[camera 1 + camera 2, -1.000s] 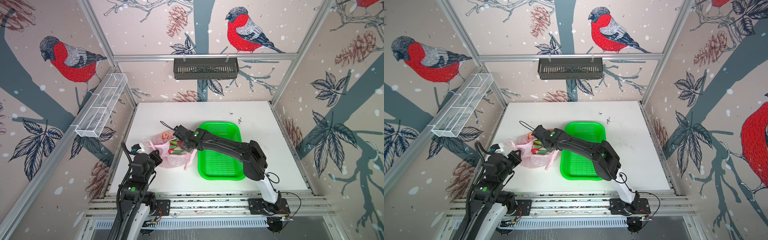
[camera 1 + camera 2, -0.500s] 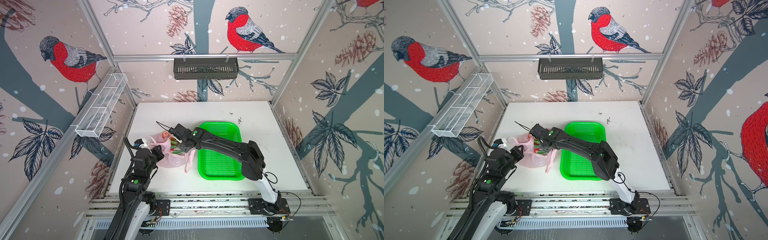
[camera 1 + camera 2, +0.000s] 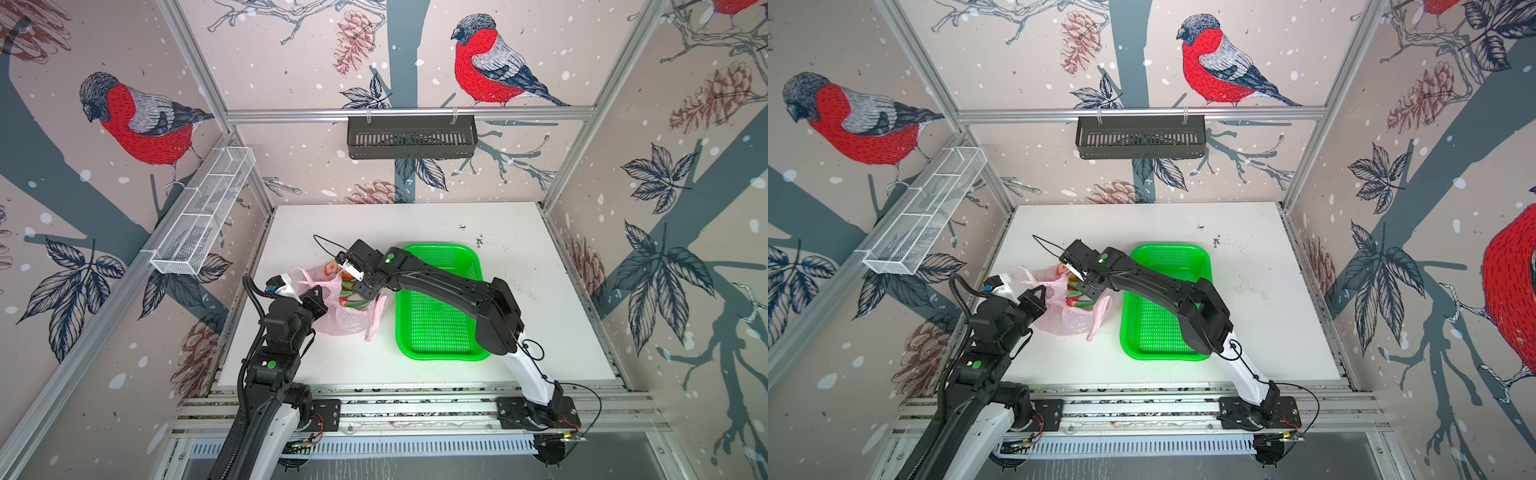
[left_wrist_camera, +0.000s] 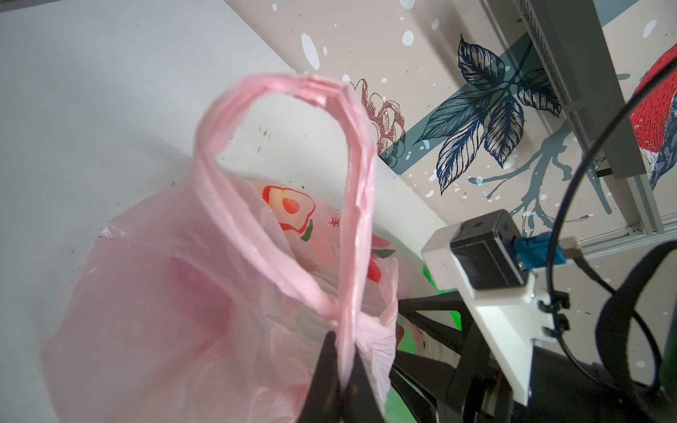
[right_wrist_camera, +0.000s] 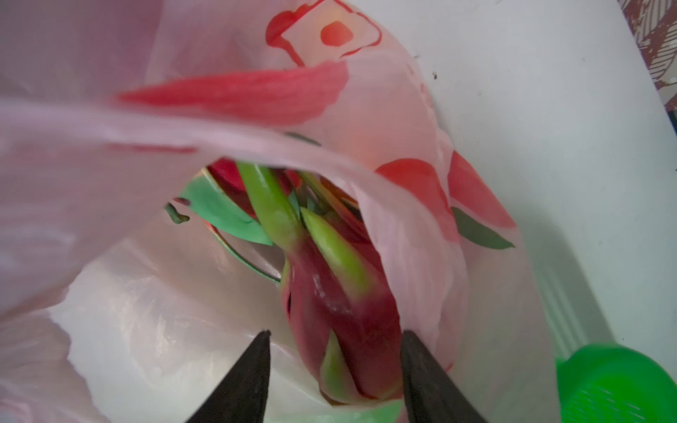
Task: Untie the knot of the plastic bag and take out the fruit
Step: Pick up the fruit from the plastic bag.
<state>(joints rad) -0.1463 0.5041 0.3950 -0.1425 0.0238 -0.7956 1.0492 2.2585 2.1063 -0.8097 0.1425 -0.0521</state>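
The pale-pink plastic bag (image 3: pixel 340 322) (image 3: pixel 1059 322) lies left of the tray with its mouth open. No knot is in view; its two loop handles are apart. My left gripper (image 4: pixel 340 351) (image 3: pixel 316 293) is shut on the base of one handle (image 4: pixel 357 190), which stands up in a loop. My right gripper (image 5: pixel 336 333) (image 3: pixel 362 291) is open inside the bag's mouth, one fingertip (image 5: pixel 256 351) on each side of a red dragon fruit (image 5: pixel 348 311) with green-tipped scales, also seen in both top views (image 3: pixel 351 300) (image 3: pixel 1077 297). Other fruit is hidden.
A bright green perforated tray (image 3: pixel 436 328) (image 3: pixel 1158 328) sits right of the bag, under my right arm. A black basket (image 3: pixel 411 137) hangs on the back wall and a white wire rack (image 3: pixel 203 216) on the left wall.
My right gripper's jaws have spread wider around the dragon fruit inside the bag. My left gripper has drawn the handle a little up and away from the front edge.
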